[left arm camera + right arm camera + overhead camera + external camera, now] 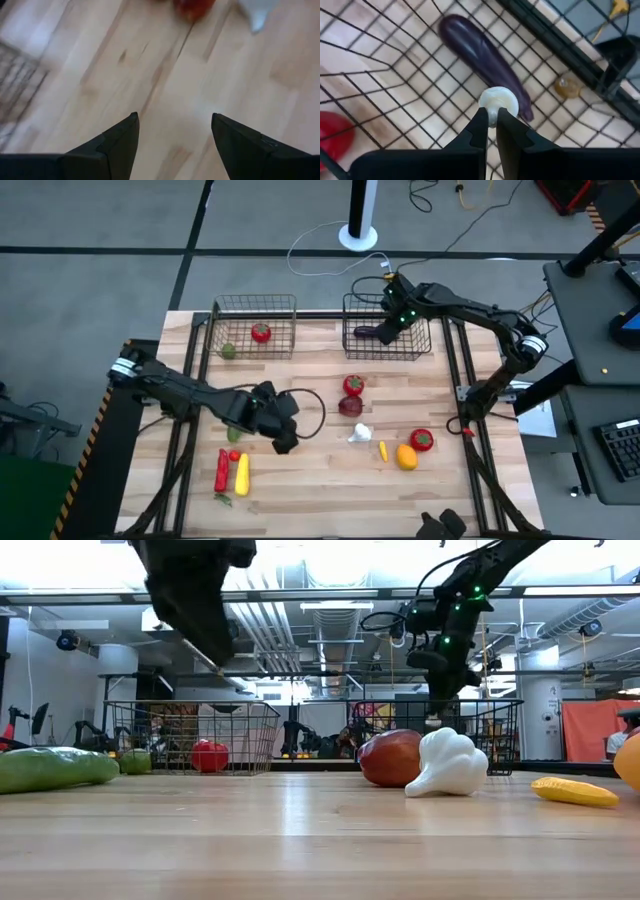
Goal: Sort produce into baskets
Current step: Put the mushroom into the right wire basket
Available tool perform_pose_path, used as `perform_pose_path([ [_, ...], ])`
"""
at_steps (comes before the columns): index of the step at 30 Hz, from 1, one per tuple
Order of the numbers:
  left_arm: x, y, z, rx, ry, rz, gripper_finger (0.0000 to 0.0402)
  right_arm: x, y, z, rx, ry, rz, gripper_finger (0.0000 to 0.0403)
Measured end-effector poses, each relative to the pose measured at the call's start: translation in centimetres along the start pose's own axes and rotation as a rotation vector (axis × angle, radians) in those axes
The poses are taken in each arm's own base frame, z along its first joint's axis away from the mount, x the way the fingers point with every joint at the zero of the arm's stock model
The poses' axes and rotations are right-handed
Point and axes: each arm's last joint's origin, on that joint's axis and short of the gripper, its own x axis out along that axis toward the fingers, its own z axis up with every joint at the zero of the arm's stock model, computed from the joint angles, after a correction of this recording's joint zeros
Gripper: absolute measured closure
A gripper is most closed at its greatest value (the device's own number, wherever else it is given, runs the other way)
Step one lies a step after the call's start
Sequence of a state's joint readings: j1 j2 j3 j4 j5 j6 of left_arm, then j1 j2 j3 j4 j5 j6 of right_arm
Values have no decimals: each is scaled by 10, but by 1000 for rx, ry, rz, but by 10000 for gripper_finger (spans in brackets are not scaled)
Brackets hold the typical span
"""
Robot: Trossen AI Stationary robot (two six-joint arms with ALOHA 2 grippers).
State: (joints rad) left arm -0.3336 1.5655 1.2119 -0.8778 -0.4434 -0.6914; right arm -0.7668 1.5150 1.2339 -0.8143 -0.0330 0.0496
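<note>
Eggplant (485,65), possibly, beneath right gripper (492,120).

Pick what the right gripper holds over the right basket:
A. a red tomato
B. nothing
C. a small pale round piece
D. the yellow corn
C: in the right wrist view the right gripper is pinched shut on a small pale round piece above the basket, where a purple eggplant lies.

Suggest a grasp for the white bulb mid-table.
Grip the white bulb across its fat rounded body, coming straight down from above. It lies tipped with its thin stem end down, and that end is likely too narrow for the jaws. The dark-red round piece sits near it, so set the jaws clear of that side.
</note>
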Motion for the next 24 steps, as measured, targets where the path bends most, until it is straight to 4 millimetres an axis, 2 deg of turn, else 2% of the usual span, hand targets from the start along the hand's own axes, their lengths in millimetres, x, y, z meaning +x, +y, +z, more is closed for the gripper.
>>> perform_pose_path([
  [3,-3,-6,-3,23,30,70,171,0,0,1,-19,-9,4,385],
  [9,4,-17,-8,51,69,92,171,0,0,0,-42,-5,2,385],
  [16,8,-14,-14,86,129,148,171,2,0,-1,-27,-5,1,380],
  [24,5,-4,-26,48,229,251,171,3,0,1,17,-23,-6,344],
])
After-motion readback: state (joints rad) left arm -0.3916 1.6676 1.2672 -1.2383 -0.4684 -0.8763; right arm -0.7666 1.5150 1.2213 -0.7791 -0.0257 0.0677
